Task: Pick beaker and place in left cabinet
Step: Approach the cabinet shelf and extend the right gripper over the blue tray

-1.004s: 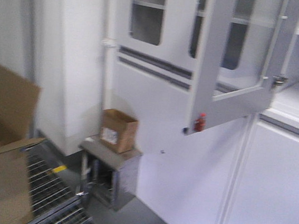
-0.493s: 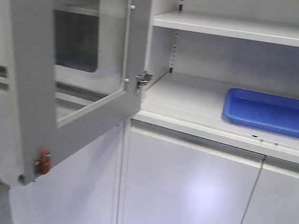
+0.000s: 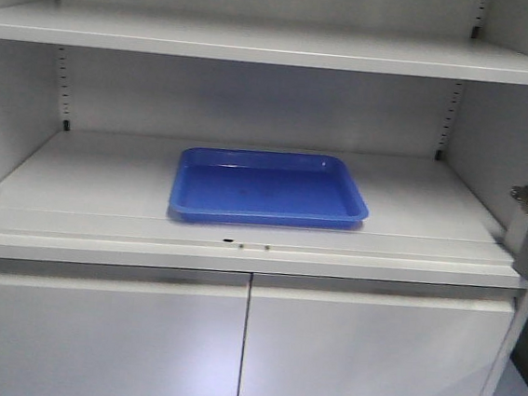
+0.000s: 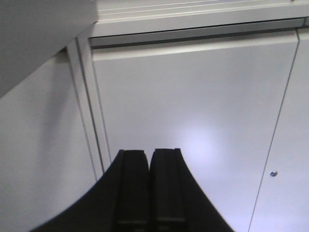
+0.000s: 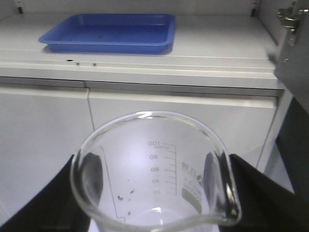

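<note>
**Front view.** We see the left cabinet [image 3: 260,43] standing open. A blue tray [image 3: 270,187] sits at frame centre on its lower shelf [image 3: 431,209].

**Left wrist view.** The left gripper [image 4: 149,153] is at bottom centre. Its black fingers are pressed flat together with nothing between them. It points at the closed lower doors [image 4: 193,121].

**Right wrist view.** The right gripper [image 5: 155,198] clamps the beaker [image 5: 154,159], with a black finger on either side of the glass. The beaker fills the lower centre of the frame. It is clear, with its rim toward the camera, and we read dark marks from 100 down to 40. The arm holds it in front of the lower doors, below the shelf edge in frame. The tray lies at upper left.
</note>
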You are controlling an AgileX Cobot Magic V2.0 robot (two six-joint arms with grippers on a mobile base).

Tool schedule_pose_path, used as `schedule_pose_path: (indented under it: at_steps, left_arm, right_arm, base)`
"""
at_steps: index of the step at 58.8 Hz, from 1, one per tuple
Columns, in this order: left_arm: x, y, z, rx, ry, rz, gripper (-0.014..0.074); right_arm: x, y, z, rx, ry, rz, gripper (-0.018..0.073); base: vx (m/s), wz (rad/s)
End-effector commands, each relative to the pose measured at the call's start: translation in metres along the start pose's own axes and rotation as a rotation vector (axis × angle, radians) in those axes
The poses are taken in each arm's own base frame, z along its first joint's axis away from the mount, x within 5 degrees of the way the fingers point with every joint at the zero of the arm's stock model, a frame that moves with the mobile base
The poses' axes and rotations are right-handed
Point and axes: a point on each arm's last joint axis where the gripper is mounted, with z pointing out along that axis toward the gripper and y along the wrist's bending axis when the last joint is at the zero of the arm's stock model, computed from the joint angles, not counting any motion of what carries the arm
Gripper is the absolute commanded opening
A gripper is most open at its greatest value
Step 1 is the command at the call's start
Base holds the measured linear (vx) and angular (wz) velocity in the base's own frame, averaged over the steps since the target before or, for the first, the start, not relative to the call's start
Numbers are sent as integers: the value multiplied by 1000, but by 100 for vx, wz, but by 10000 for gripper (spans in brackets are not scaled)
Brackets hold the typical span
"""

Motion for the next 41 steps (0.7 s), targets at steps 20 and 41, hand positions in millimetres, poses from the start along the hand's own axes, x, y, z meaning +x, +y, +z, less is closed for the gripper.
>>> schedule_pose_path:
  at_steps: [20,41]
  left_arm:
    - [-12,-1,-2,16,-103,-5,4]
    - [-12,-1,-2,16,-103,-5,4]
  right_arm:
    - [-14,3,-3,-34,-86,-17,-4]
    - [-14,3,-3,-34,-86,-17,-4]
  base:
    - [23,-34]
    - [29,7]
